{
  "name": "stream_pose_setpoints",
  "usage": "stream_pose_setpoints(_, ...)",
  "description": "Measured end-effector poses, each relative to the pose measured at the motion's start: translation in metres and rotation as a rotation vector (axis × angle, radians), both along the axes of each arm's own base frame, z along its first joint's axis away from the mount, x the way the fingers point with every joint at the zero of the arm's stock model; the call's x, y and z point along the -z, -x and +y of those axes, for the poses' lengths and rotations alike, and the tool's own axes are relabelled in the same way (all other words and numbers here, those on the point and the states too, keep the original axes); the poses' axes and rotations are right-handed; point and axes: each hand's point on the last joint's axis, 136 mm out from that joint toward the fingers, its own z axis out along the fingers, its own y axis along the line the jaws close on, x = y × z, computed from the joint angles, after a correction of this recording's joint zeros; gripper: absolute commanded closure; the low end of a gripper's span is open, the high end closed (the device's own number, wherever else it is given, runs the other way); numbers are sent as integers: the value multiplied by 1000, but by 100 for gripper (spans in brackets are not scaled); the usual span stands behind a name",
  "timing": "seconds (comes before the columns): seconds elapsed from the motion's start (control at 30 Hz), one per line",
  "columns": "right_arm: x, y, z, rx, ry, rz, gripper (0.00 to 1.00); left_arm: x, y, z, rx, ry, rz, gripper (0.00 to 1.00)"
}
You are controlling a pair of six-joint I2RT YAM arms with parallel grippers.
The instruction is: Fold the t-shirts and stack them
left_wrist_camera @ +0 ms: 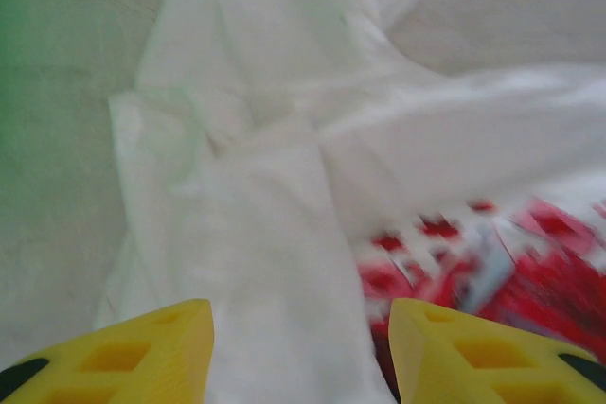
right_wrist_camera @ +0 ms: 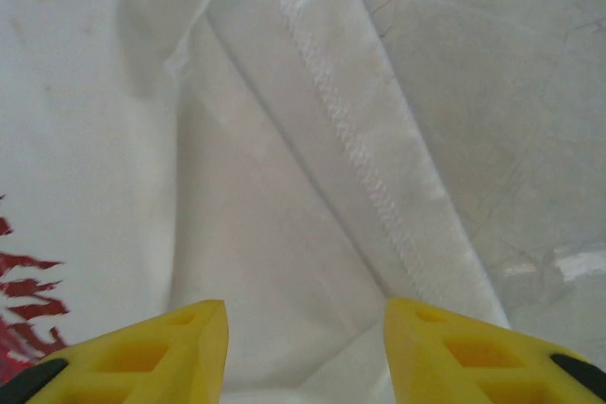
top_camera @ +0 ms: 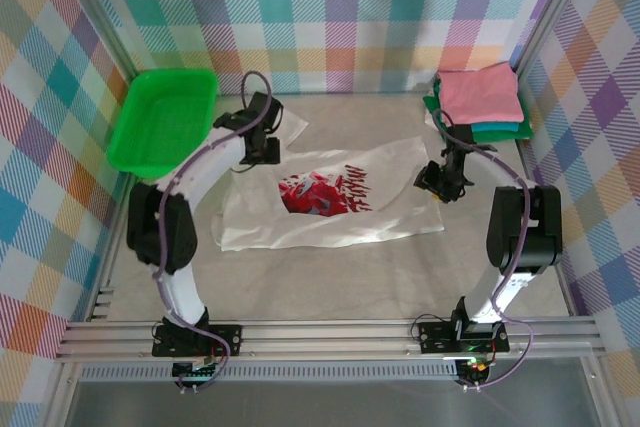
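White t-shirt [top_camera: 330, 209], crumpled, graphic up

A white t-shirt [top_camera: 330, 197] lies spread on the table (red-and-black print facing up). The left gripper [top_camera: 262, 152] is at its far-left corner, the right gripper [top_camera: 438, 185] at its right edge. Far right, a folded pink shirt [top_camera: 480, 92] tops a teal shirt [top_camera: 500, 129]. A green tray [top_camera: 165, 117] sits far left.
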Motion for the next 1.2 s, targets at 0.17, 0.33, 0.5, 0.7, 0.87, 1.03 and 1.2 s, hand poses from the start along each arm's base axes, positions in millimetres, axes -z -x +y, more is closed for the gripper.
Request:
stream_pose_setpoints(0.17, 17, 7, -3, -12, 26, 58, 60, 22, 59, 15, -57, 39, 23, 48)
stream_pose_setpoints(0.33, 34, 13, -1, -15, 24, 108, 85, 79, 97, 37, -120, -5, 155, 49)
stream_pose_setpoints(0.5, 32, 15, -2, -15, 28, 100, 96, 105, 103, 55, -196, -9, 195, 50)
stream_pose_setpoints(0.7, 2, 24, -9, 0, 63, 48, 100, 121, 91, 80, -299, 0, 201, 50)
stream_pose_setpoints(0.87, -8, 42, -19, 37, 76, 36, 100, 138, 88, 92, -342, -7, 233, 50)
stream_pose_setpoints(1.03, 18, 70, -26, 77, 75, 131, 77, 140, 81, 91, -330, -3, 216, 49)
stream_pose_setpoints(1.2, 35, 73, -27, 87, 84, 183, 69, 138, 76, 90, -328, -1, 199, 47)
